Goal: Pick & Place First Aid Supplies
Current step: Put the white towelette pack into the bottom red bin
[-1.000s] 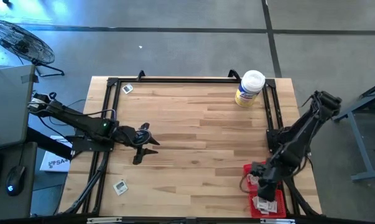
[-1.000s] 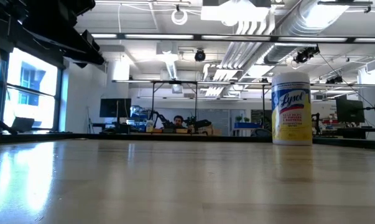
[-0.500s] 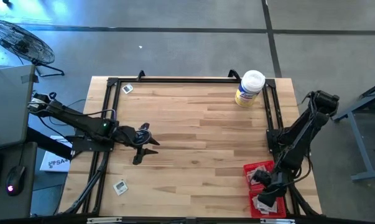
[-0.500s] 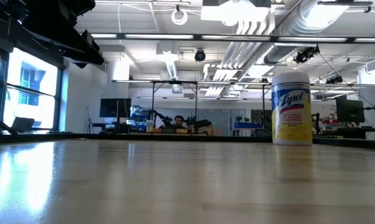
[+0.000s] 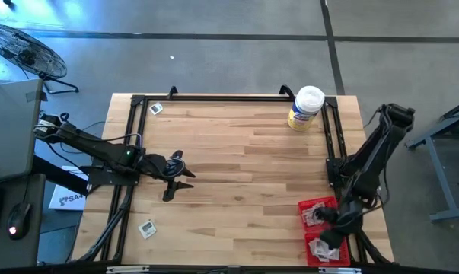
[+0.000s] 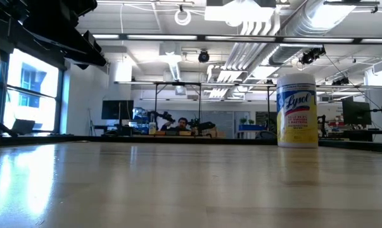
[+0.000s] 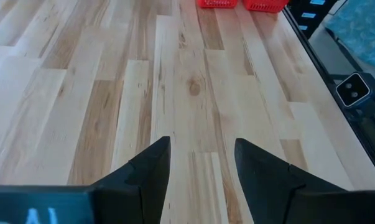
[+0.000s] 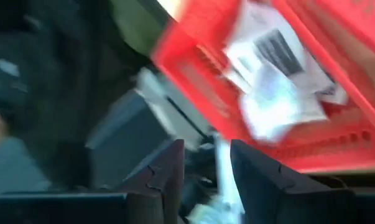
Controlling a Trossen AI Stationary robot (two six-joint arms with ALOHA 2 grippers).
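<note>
1. Looking down from above, the right tool [image 5: 329,237] sits over the two red trays [image 5: 305,207] at the desk's [image 5: 237,167] near-right corner, where most of the white packets [image 5: 314,217] are piled. Its fingers stand apart with nothing between them (wrist view is smeary, but the gap is plain).
2. Two stray packets remain out: one [image 5: 147,227] near the desk's near-left edge, another [image 5: 156,109] at the far-left corner.
3. Both strays lie on the left arm's side. The left tool [image 5: 185,178] hangs open and empty over mid-left desk, well nearer the near-left packet than the right tool.
4. My guess: left arm's job next.
</note>
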